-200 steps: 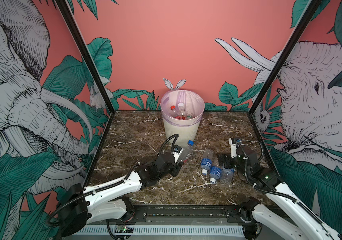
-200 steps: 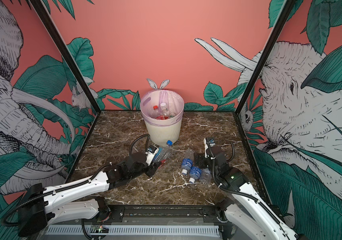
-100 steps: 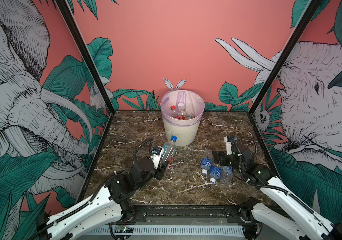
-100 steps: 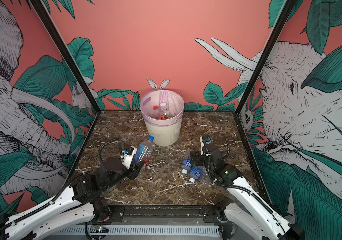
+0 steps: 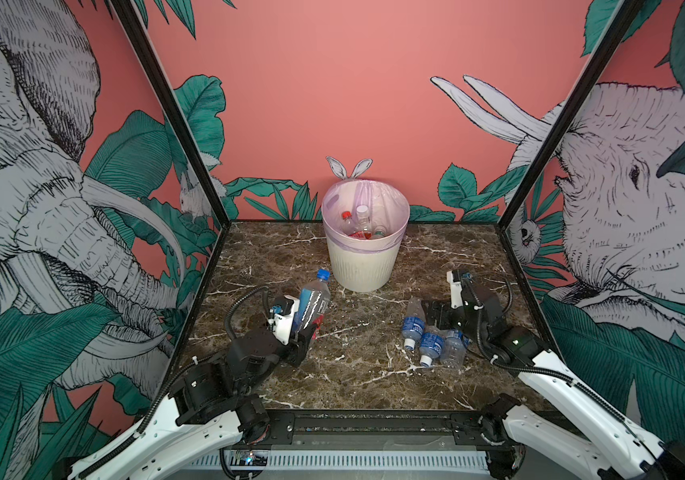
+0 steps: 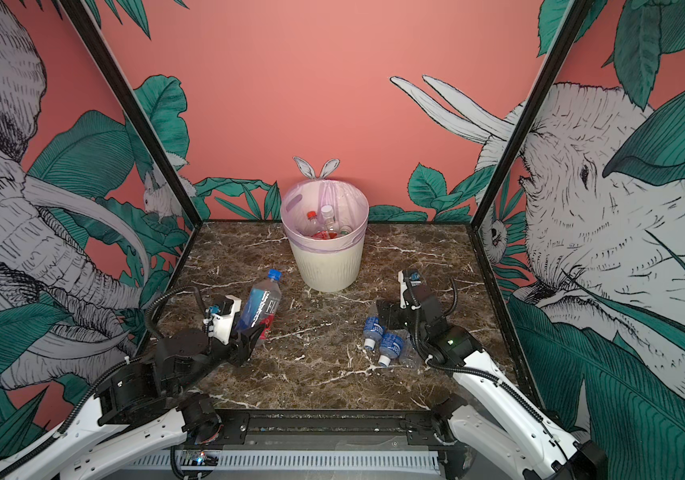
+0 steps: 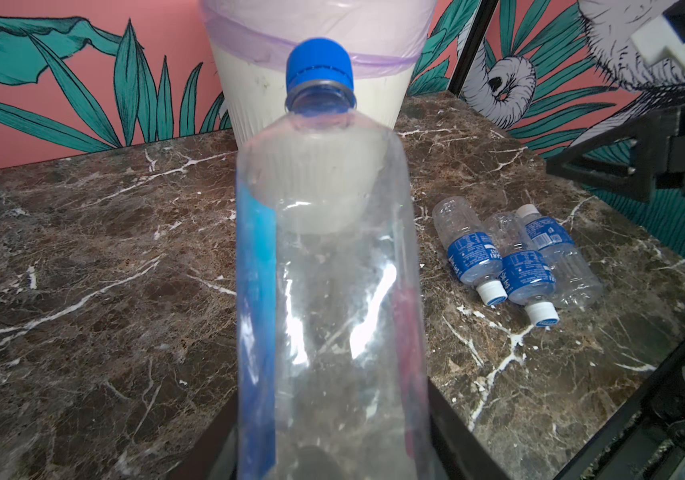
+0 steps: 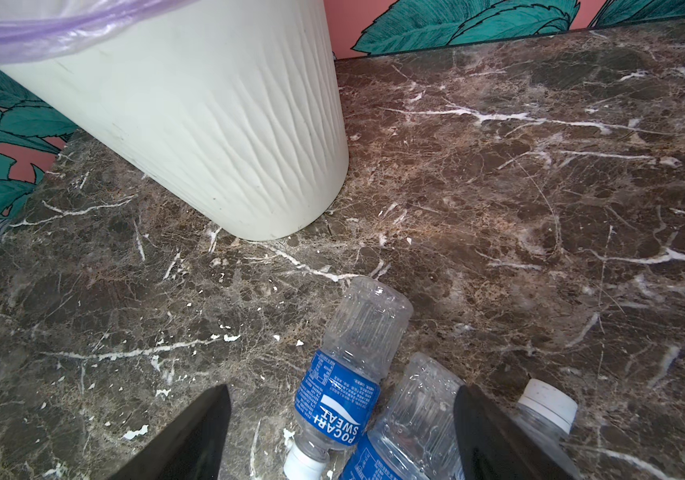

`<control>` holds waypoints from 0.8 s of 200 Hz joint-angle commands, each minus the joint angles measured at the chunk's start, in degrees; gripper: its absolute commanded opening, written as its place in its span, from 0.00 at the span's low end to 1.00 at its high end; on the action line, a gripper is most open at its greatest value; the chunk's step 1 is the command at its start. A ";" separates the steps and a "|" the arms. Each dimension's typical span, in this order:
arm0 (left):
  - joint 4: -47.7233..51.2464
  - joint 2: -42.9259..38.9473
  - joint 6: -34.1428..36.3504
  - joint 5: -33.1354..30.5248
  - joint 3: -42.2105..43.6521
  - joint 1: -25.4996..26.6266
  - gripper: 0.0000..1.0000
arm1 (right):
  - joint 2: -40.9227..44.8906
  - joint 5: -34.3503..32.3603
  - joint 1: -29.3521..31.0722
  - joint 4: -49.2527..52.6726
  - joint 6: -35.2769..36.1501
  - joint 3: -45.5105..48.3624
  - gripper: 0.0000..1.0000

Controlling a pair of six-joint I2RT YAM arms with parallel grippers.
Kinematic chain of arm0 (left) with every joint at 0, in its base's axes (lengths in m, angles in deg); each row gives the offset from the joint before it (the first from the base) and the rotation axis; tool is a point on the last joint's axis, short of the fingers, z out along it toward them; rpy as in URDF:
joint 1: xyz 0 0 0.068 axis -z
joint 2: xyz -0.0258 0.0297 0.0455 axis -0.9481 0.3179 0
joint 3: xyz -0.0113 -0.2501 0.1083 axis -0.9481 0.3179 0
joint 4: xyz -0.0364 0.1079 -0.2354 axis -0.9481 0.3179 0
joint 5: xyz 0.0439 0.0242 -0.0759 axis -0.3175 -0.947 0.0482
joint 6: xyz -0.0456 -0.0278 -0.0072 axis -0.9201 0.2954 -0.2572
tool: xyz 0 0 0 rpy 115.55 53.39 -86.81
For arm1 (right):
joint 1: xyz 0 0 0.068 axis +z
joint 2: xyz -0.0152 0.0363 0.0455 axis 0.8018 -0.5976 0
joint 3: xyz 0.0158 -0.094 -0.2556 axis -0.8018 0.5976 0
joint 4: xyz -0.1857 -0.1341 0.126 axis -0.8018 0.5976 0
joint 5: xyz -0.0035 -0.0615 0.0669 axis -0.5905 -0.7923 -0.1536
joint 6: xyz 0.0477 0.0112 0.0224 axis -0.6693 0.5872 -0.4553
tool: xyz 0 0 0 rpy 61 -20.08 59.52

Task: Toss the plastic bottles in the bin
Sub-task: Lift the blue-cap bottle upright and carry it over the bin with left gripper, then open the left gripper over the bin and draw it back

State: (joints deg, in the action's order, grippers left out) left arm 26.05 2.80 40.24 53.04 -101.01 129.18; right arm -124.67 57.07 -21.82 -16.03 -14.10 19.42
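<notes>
A: Step in hand?
B: The carry. The left gripper is clamped on the base of the blue-capped bottle, which is raised and tilted, left of centre in both top views. The bin is at upper centre and partly filled.
A: Other arm?
B: The right gripper has its jaws wide, low over three small bottles lying right of centre. Next move, likely: lift the held bottle above the rim, then release.

Illumination is bright and diffuse; shadows on the bench are soft, glare streaks the blue-capped bottle, whose near end blurs.
</notes>
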 commanded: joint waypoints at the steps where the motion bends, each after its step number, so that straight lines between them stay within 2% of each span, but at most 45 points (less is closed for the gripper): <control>1: -0.43 2.46 2.18 -0.90 -4.65 0.04 0.49 | -0.10 0.28 -0.19 -2.34 -1.02 1.15 0.86; 32: -4.55 10.97 8.51 -2.54 -14.28 0.03 0.51 | 0.07 0.84 -0.20 -2.40 -1.31 0.63 0.86; 59: -7.95 25.57 16.80 -2.25 -28.81 -0.95 0.56 | 0.61 1.09 -0.20 -2.54 -1.78 0.76 0.86; 70: -9.06 32.41 18.49 2.12 -35.55 -4.76 0.59 | 0.87 1.26 -0.17 -2.75 -2.15 1.02 0.86; 87: -11.38 42.74 17.34 11.74 -44.82 -13.13 0.61 | 1.35 1.53 -0.20 -3.41 -3.06 1.63 0.86; 96: -11.57 47.96 16.97 13.65 -49.28 -16.15 0.64 | 1.61 1.73 -0.19 -3.37 -3.51 1.82 0.86; 109: -10.23 54.60 16.31 15.07 -55.13 -19.85 0.75 | 2.44 1.51 -0.19 -2.56 -3.73 1.79 0.86; 122: -10.79 58.69 15.75 16.22 -57.24 -22.03 0.98 | 3.78 0.97 -0.19 -1.15 -3.74 1.66 0.88; 141: -10.95 62.06 14.53 19.41 -58.70 -24.45 1.00 | 5.49 0.66 -0.19 0.83 -3.39 1.44 0.90; 160: -14.70 59.66 14.31 20.32 -55.20 -24.77 1.00 | 6.63 0.29 -0.20 2.28 -3.25 1.65 0.91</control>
State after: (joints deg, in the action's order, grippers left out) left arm 14.42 67.41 55.29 69.01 -157.27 104.90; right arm -119.62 58.44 -21.82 -15.25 -16.88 21.14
